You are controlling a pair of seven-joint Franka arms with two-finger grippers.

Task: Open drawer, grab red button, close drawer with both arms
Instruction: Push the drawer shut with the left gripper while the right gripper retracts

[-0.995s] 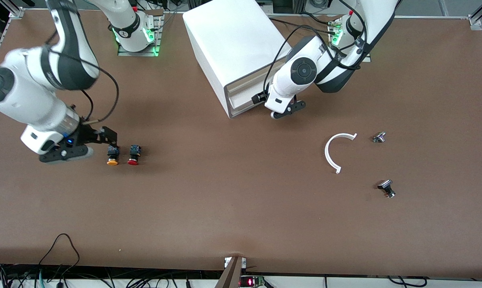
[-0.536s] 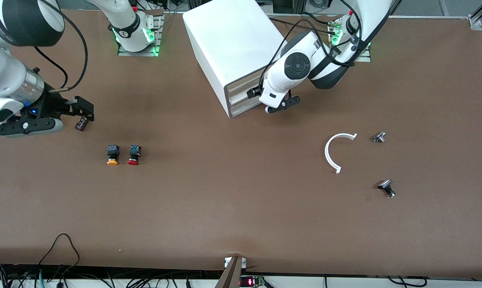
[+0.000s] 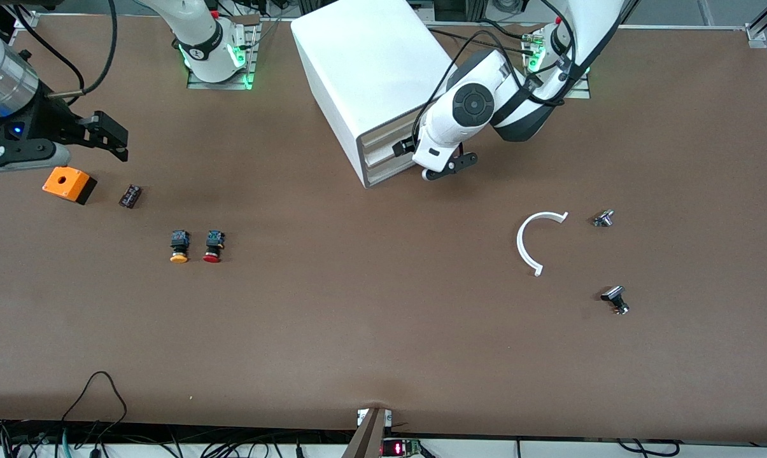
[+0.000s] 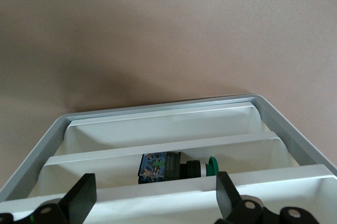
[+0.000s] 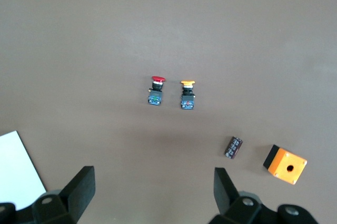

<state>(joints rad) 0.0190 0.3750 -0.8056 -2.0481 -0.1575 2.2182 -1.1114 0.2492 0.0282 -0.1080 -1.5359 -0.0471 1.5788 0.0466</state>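
The red-capped button lies on the table next to an orange-capped one; both show in the right wrist view, red and orange. My right gripper is open and empty, up over the table at the right arm's end, apart from the buttons; in its own view its jaws stand wide. My left gripper is at the front of the white drawer cabinet, open and empty. Its view shows white drawer fronts in a grey frame, with a green-capped button in a gap.
An orange box and a small dark part lie under the right gripper's end of the table. A white arc and two metal parts lie toward the left arm's end.
My right gripper has risen and pulled away from the two buttons toward its base, uncovering the orange box and dark part. My left gripper moved closer to the cabinet front, then held still.
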